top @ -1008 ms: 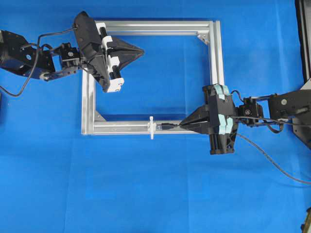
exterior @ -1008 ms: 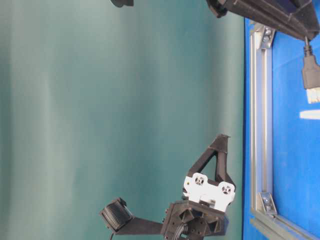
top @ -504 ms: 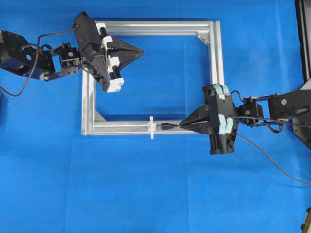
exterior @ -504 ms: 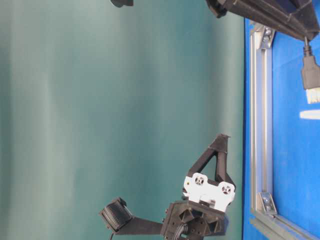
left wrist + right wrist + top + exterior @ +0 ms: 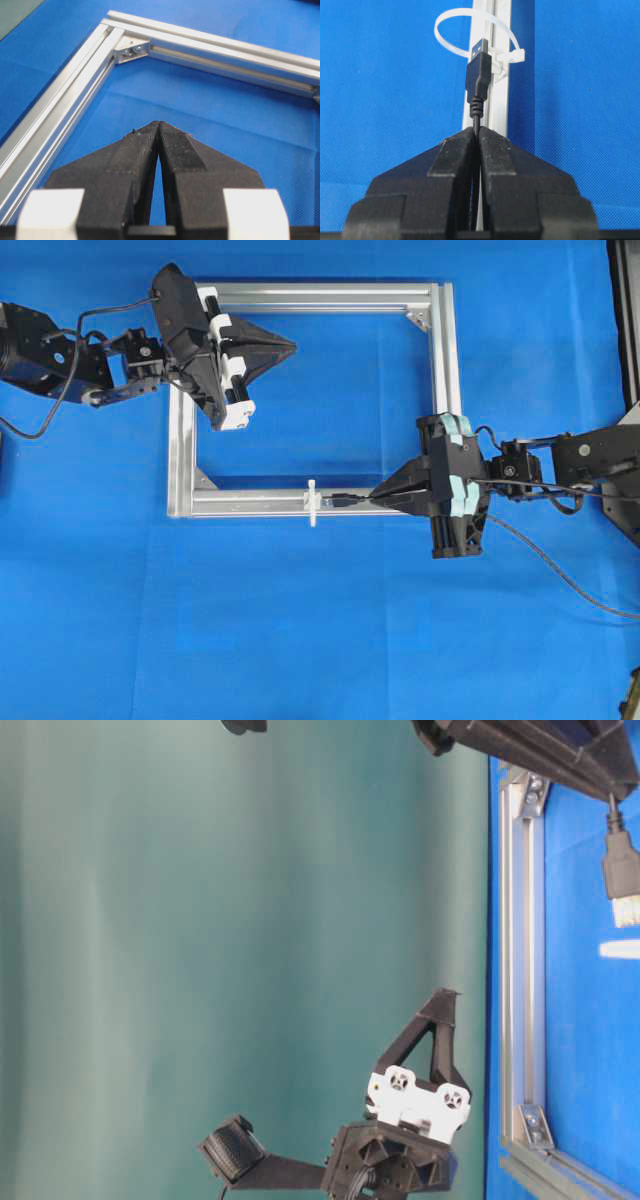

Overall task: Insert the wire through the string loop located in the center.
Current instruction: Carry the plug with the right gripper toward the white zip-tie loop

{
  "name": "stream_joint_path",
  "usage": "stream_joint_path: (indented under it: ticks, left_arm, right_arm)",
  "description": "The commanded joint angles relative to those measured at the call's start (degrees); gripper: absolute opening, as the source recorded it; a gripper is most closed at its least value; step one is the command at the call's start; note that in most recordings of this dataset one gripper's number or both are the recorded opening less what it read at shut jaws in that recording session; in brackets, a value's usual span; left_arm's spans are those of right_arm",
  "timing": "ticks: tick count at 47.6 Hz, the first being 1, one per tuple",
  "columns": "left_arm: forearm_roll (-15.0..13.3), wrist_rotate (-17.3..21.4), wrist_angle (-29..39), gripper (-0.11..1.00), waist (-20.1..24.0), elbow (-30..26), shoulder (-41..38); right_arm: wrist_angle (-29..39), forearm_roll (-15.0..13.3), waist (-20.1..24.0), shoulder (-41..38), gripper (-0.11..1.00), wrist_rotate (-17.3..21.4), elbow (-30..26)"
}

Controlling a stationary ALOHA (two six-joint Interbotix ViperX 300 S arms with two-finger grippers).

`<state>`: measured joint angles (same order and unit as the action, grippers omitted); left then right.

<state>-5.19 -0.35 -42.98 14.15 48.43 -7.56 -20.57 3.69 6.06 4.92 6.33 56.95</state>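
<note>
Right jaws pinch the wire [image 5: 478, 82] — plug at the string loop [image 5: 451, 30].

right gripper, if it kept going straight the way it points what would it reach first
Probably the white plastic string loop on the silver aluminium frame: the right gripper holds the thin black wire, whose plug tip points into the loop's opening. Depth is unclear.

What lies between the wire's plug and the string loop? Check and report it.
Nothing visible does. The right gripper is shut on the wire, with its plug pointing straight at the string loop. In the overhead view only a short stretch of bare frame rail separates them. The left gripper is shut and far off.
</note>
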Motion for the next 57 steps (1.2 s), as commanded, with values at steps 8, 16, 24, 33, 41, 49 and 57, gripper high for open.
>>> stream_joint_path:
  ticks: [8,16,24,33,41,49,57]
  left_arm:
    - [0.2,0.0,-0.3,0.0,-0.1,-0.4,1.8]
    - [0.2,0.0,-0.4,0.0,-0.1,-0.3,1.8]
    - [0.2,0.0,-0.3,0.0,-0.1,-0.3,1.8]
    - [0.2,0.0,-0.3,0.0,-0.1,-0.2,1.8]
    - [0.3,0.0,-0.3,0.0,-0.1,0.0,1.8]
    - [0.2,0.0,-0.3,0.0,-0.1,0.1,1.8]
    - [0.3,0.0,-0.3,0.0,-0.1,0.2,1.9]
  right_arm:
    - [-0.6,0.1,-0.1,0.4,-0.02,-0.1,-0.8]
    - [-0.5,0.1,-0.1,0.4,-0.02,-0.1,-0.8]
    - [-0.6,0.1,-0.1,0.4,-0.02,-0.1,-0.9]
    - [-0.6,0.1,-0.1,0.4,-0.02,-0.1,-0.8]
    - [-0.9,0.1,-0.1,0.4,-0.02,-0.1,-0.9]
    - [-1.4,0.1,-0.1,-0.1,-0.02,-0.1,-1.5]
    - [-1.2,0.1,-0.1,-1.7,-0.02,-0.1,-3.4]
